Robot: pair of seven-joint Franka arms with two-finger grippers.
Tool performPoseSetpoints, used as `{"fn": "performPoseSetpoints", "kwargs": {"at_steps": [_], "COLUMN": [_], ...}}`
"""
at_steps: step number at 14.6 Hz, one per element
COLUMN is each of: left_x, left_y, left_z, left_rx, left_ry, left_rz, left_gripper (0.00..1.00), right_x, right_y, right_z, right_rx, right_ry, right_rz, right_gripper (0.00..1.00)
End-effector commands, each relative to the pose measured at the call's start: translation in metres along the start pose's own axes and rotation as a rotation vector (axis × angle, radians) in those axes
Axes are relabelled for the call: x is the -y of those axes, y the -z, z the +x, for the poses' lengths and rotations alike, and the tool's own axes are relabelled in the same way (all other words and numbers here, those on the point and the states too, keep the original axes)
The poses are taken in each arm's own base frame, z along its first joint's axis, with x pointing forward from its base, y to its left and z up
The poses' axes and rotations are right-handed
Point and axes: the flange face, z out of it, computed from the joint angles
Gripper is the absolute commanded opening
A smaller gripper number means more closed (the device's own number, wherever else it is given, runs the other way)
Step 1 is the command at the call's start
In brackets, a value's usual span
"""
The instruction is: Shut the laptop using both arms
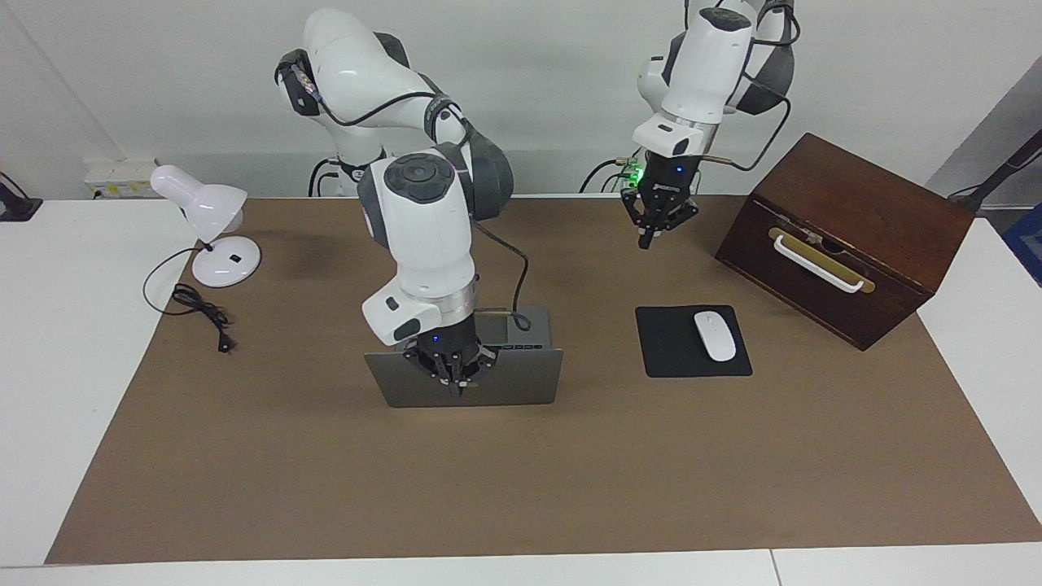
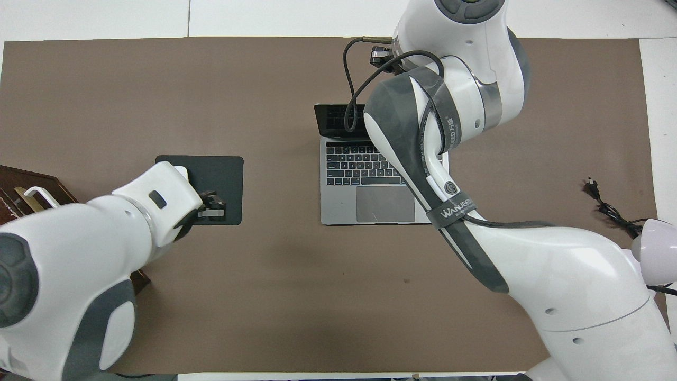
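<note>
The right end effector (image 1: 454, 384), fingers pressed together, sits at the open laptop (image 1: 488, 382) lid, ready to push it down; the left end effector (image 1: 658, 224), likewise pressed together, hangs above the tabletop (image 1: 521, 488) and needs to join.

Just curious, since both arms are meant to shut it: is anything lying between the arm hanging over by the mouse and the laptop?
Nothing visible. The left gripper hangs shut above bare mat; the mouse pad and mouse lie off its path to the laptop, where the right gripper is at the lid.

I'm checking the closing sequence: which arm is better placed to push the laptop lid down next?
Right: the right gripper, shut, sits at the laptop lid's outer face; the left gripper hangs raised, well away from it.
</note>
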Motion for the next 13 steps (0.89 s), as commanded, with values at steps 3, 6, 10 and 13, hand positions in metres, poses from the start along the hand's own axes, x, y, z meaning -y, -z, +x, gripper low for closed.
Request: {"fn": "performPoseSetpoints", "kwargs": {"at_steps": [3,6,10,13], "left_x": [-0.023,-0.045,-0.077,-0.086], "left_y": [-0.029,-0.062,-0.125,-0.152], "left_z": [-0.036,-0.05,-0.069,-0.08], "left_rx": [-0.132,-0.182,-0.241,-0.267], "left_ry": [-0.044,-0.09,-0.153,-0.193], "left_rz": [-0.075,-0.115,-0.169,-0.186], "left_gripper": [0.0,0.0,0.0,0.0], "right_x": [-0.003,-0.003,-0.004,-0.006], "right_y": [-0.004,-0.003,-0.005,-0.005], "right_z": [0.001,0.001,0.001,0.002], "right_rx": [-0.011,-0.012,-0.009,-0.005], "right_ry": [-0.017,-0.017,-0.019,-0.023], "right_rz": [-0.008,-0.009,-0.009,-0.003], "right_gripper": [0.0,0.0,0.0,0.0]}}
